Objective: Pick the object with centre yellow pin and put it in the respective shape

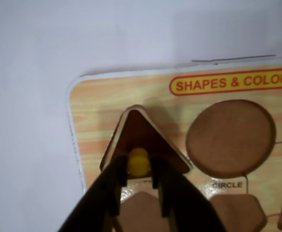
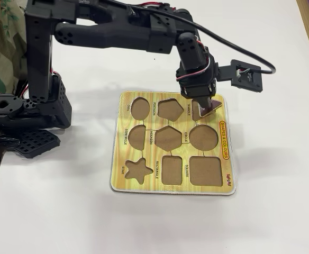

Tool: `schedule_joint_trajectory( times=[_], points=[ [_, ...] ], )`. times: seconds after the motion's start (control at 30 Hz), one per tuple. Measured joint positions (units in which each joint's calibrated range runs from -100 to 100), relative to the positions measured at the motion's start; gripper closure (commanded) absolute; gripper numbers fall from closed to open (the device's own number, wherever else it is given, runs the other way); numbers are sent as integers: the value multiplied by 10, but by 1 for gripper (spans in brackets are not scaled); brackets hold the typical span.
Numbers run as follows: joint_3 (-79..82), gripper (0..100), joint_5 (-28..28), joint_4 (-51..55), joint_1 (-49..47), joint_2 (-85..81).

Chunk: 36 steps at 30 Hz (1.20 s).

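On the white bench (image 2: 48, 211) lies the yellow wood-grain puzzle board (image 2: 144, 190). The black two-finger hand (image 1: 138, 186) grips the yellow knob (image 1: 138, 162) of the dark maroon wooden triangle (image 1: 138, 130), tilted at the triangle-shaped brown recess (image 2: 196, 110).

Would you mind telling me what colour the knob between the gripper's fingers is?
Yellow; the knob shows best in the wrist view.

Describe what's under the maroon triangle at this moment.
The triangle hangs tilted over the board's triangle recess, its yellow knob pinched by the pincer. The piece covers most of the recess floor; seating can't be confirmed.
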Motion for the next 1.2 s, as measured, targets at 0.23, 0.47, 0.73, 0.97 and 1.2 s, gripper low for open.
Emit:
schedule_joint_trajectory(
  times=[0.23, 0.47, 0.73, 0.97, 1.2],
  points=[
    [0, 97, 4, 0, 12, 0],
    [0, 97, 4, 0, 12, 0],
    [16, 97, 2, 0, 12, 6],
    [24, 97, 2, 0, 12, 6],
    [24, 97, -2, 0, -7, 6]
  ],
)
